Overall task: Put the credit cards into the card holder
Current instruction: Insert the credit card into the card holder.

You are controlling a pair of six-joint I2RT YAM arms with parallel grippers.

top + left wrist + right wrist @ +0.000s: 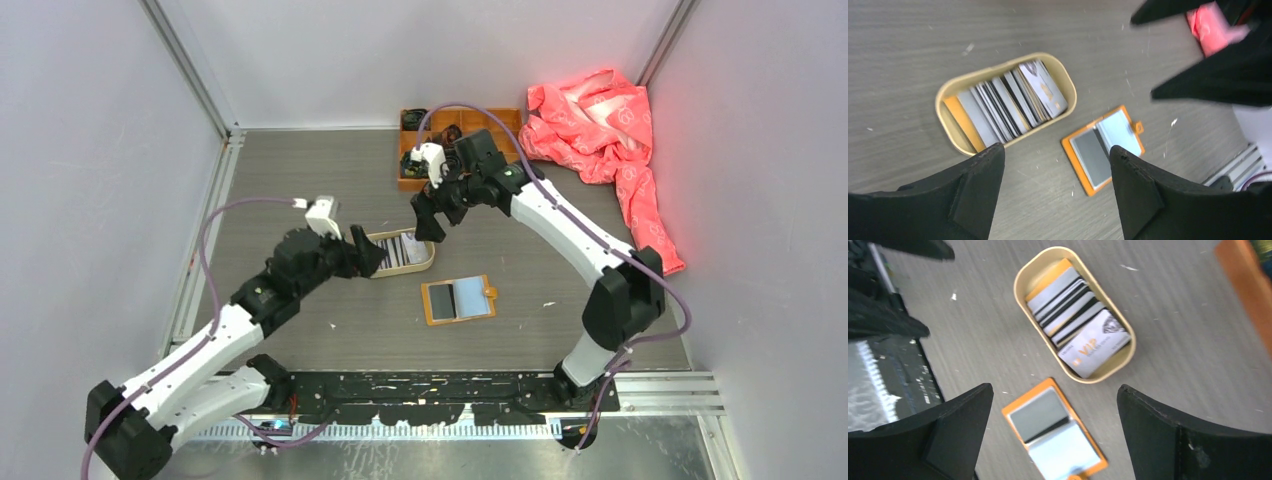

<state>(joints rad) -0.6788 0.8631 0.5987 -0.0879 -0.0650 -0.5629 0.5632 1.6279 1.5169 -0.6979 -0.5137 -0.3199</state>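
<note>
The credit cards (1008, 102) stand fanned in an oval tan tray (943, 107); a white VIP card (1093, 347) lies on top at one end. The orange card holder (458, 299) lies open and flat on the table in front of the tray, showing a dark grey panel and a pale one (1118, 131). My left gripper (368, 254) hovers at the tray's left end, open and empty (1056, 150). My right gripper (430, 222) hangs above the tray's far right end, wide open and empty (1055, 388), with the card holder (1053, 432) in front of it.
An orange compartment box (404, 150) with dark items stands at the back. A red cloth (600, 120) is heaped in the back right corner. Grey walls close in both sides. The arms' black base rail (440, 385) runs along the near edge.
</note>
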